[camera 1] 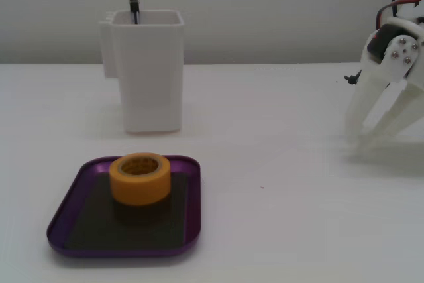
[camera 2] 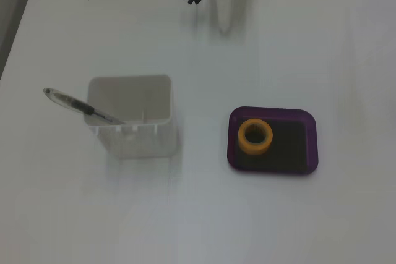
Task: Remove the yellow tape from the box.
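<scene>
- In a fixed view the gripper point(camera 1: 363, 138) hangs at the right edge, its two white fingers point(camera 1: 368, 95) pointing down and meeting in a V, tips low over the white table point(camera 1: 278, 230); the pincer is shut and holds nothing.
- It stands well apart from the box point(camera 1: 66, 213), off to the right of it and a little farther back in that view.
- In the fixed view from above, the gripper point(camera 2: 226, 23) shows only at the top edge as a white tapering shape with dark wiring beside it; there its fingers merge, so their V shape cannot be read.
- The yellow tape point(camera 1: 140, 178) lies flat inside the box, hollow core upward, on the dark base.
- From above, the yellow tape point(camera 2: 255, 136) sits in the left half of the box point(camera 2: 312, 146), near the left rim, with the right half of the base bare.
- A tall white container point(camera 1: 147, 71) stands behind the box in the low view; from above the container point(camera 2: 131, 119) is left of the box.
- Only the view from above shows the full pen point(camera 2: 80, 107) leaning out of the container's left side; the low view shows just its tip.
</scene>
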{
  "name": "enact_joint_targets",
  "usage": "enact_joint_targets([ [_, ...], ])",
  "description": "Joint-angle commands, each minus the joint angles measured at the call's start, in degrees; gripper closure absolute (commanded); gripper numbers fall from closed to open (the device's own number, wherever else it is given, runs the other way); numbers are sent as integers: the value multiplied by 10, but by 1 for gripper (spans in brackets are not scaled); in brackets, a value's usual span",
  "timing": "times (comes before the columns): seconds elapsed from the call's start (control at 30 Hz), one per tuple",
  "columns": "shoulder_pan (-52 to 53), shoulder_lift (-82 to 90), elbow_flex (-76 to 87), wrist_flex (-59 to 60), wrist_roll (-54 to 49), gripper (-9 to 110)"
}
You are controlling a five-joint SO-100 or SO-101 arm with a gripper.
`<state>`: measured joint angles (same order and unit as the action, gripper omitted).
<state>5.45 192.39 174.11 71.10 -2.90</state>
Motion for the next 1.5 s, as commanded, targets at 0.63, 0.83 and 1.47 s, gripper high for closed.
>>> enact_joint_targets([
  [0.63, -3, 8, -185, -28, 3, 102],
  [0.83, -4, -180, -265, -60, -44, 102],
  [1.47, -132, -924, -825, -42, -39, 89],
])
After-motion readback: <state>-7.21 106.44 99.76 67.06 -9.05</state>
